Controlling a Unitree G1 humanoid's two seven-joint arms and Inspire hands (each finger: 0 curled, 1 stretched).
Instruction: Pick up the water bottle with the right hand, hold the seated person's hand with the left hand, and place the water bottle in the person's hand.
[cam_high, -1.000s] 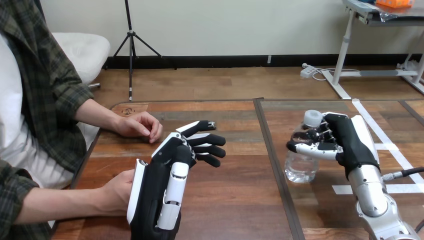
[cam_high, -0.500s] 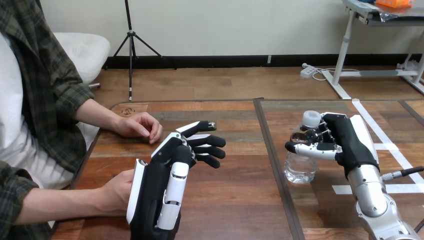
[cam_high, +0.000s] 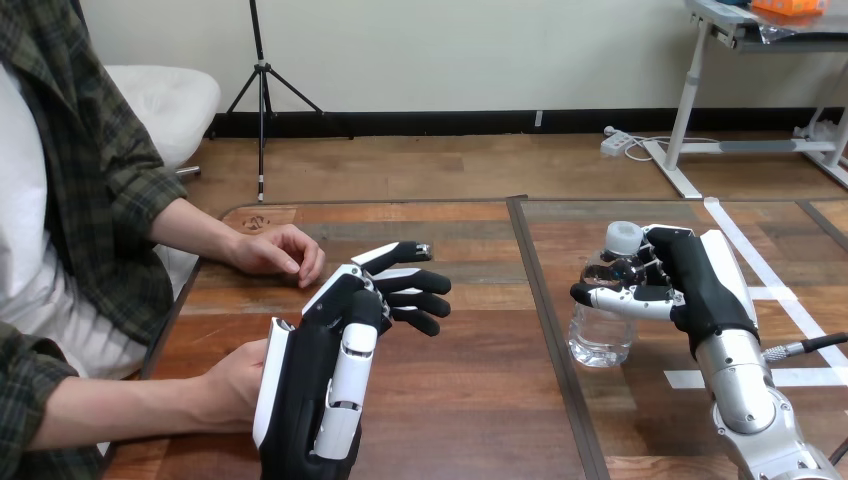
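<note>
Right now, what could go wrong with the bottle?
The right hand grips the water bottle high up, near its cap, so the heavy bottom could swing or slip out. The left hand stands beside the person's near hand with its fingers not curled round it, so that hand might shift when the bottle comes over.

Wooden table (cam_high: 470, 400) with a dark seam (cam_high: 545, 300) and white tape strips (cam_high: 682, 379) at right

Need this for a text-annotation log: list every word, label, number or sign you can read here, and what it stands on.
No text can be read.
The water bottle: no label shows on it.
A small mark on the table, at its far left corner: too small to read.
</note>
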